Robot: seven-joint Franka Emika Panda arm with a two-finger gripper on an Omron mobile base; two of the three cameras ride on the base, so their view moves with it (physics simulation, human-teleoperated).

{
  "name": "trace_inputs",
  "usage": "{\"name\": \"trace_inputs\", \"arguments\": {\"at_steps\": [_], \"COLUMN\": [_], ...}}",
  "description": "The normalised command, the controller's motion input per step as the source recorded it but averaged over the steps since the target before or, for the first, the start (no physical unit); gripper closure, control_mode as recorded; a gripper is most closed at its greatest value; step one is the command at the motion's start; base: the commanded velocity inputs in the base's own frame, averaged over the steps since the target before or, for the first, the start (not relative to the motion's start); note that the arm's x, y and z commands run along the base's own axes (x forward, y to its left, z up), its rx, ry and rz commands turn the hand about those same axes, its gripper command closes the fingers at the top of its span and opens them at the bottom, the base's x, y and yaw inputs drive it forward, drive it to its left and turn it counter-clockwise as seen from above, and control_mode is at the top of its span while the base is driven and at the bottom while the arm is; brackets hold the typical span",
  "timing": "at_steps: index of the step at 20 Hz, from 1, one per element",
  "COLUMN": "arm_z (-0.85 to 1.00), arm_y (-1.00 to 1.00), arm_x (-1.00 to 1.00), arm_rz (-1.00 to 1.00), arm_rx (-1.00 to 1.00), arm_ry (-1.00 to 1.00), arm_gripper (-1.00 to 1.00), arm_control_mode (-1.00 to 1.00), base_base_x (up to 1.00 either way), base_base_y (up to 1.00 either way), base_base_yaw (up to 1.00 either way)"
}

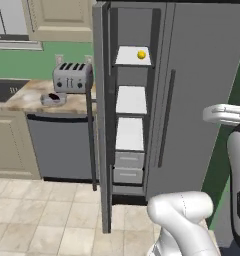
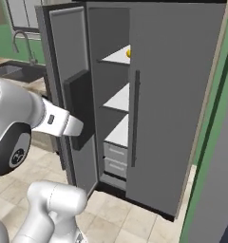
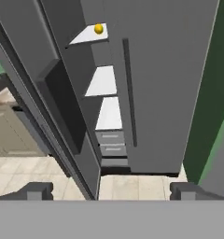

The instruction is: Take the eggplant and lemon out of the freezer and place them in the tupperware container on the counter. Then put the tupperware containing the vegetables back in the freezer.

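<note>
still-free lemon [image 1: 141,55] near shelf [image 1: 134,56] edge

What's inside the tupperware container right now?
In the left base view the tupperware container on the counter holds a small dark lump, likely the eggplant. Too small to see more. The lemon sits on the freezer's top shelf.

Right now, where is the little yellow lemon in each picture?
Left base view: the lemon sits on the top white shelf of the open freezer, near the upper middle.
Right base view: the lemon peeks out at the top shelf's edge, half hidden behind the wider grey door.
Hand view: the lemon is near the top, on the highest shelf.
Shared landmark: the wider door's long dark handle.
</note>
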Motion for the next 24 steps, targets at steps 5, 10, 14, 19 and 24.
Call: {"name": "trace_inputs", "arguments": {"at_steps": [5, 10, 14, 19, 24], "arm_z": [0.0, 0.0, 0.0, 0.0, 0.0], "arm_y": [0.0, 0.0, 0.0, 0.0, 0.0], "arm_x": [0.0, 0.0, 0.0, 0.0, 0.0], "arm_rz": [0.0, 0.0, 0.0, 0.0, 0.0], "arm_rx": [0.0, 0.0, 0.0, 0.0, 0.0], "arm_ry": [0.0, 0.0, 0.0, 0.0, 0.0], "arm_gripper": [-1.0, -1.0, -1.0, -1.0, -1.0], "arm_control_mode": [1.0, 1.0, 1.0, 1.0, 1.0], "base_base_x": [0.59, 0.3, 0.16, 0.37, 0.35], "base_base_y": [-0.09, -0.07, -0.18, 0.0, -0.01], "base_base_yaw": [0.28, 0.08, 0.0, -0.06, -0.16]}}
